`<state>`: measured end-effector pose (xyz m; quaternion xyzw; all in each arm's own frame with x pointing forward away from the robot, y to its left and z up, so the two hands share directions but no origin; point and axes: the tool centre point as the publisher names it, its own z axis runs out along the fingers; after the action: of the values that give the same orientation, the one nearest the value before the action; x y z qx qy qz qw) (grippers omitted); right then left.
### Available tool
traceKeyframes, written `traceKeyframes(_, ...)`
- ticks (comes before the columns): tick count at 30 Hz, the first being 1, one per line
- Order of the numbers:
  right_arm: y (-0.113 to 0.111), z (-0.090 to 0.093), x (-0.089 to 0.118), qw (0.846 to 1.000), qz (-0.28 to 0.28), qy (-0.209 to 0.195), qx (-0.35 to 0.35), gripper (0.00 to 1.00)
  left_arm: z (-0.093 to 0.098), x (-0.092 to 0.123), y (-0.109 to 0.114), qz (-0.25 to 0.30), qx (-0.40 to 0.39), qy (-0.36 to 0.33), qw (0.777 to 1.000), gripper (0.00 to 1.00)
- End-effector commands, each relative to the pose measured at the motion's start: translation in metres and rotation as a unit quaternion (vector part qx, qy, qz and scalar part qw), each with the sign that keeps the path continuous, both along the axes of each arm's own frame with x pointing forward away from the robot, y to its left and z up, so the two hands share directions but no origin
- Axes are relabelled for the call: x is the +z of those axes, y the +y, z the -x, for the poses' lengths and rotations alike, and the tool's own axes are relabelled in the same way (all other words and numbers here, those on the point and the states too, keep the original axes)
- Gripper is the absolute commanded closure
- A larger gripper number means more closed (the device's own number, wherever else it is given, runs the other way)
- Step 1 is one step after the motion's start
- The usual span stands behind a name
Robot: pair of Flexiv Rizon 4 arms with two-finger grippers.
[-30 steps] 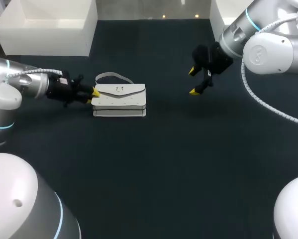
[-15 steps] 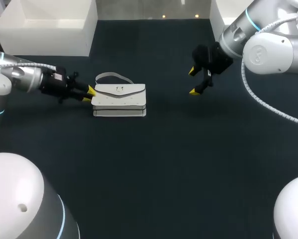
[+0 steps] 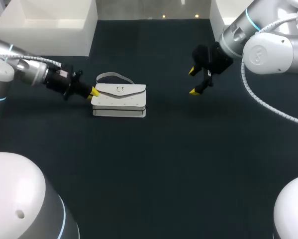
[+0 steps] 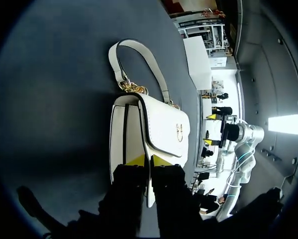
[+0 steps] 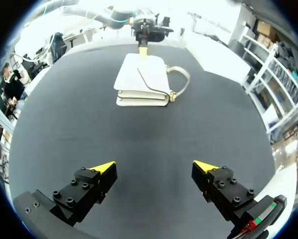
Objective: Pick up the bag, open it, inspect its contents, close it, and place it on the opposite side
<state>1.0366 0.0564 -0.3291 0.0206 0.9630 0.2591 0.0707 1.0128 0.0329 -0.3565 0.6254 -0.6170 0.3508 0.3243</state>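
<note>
A white handbag (image 3: 120, 99) with a flap, a gold clasp and a short handle (image 3: 113, 76) lies flat on the dark table, left of the middle. My left gripper (image 3: 93, 92) is at the bag's left end. In the left wrist view its fingers (image 4: 137, 160) stand close together, pinching the edge of the bag's flap (image 4: 161, 124) between them. My right gripper (image 3: 194, 81) hangs open above the table's right back part, well away from the bag. In the right wrist view the bag (image 5: 141, 79) lies far ahead of the open right gripper (image 5: 153, 172), with my left gripper (image 5: 143, 51) beyond it.
A white box (image 3: 44, 30) stands at the table's back left and another white box (image 3: 219, 12) at the back right. Dark bare tabletop (image 3: 163, 164) stretches in front of and to the right of the bag.
My left gripper's fingers have drawn together on the flap edge at the bag's left end, and the left arm has shifted a little. The bag and the right arm have stayed put.
</note>
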Motion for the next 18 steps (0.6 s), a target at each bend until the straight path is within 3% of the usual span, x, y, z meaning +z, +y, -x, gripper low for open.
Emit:
traceKeyframes(1,0.0,0.0,-0.001,1.0,-0.001,0.0,0.0,0.0,-0.001,-0.002,-0.001,0.002,-0.005,0.001,1.0,1.0)
traceKeyframes(6,0.0,0.0,-0.001,1.0,-0.001,0.0,0.0,0.0,-0.001,-0.005,-0.012,0.007,0.007,-0.009,1.0,1.0)
traceKeyframes(18,0.0,0.0,-0.001,1.0,-0.001,0.0,0.0,0.0,-0.012,-0.007,-0.065,0.012,0.019,-0.03,0.999,1.0)
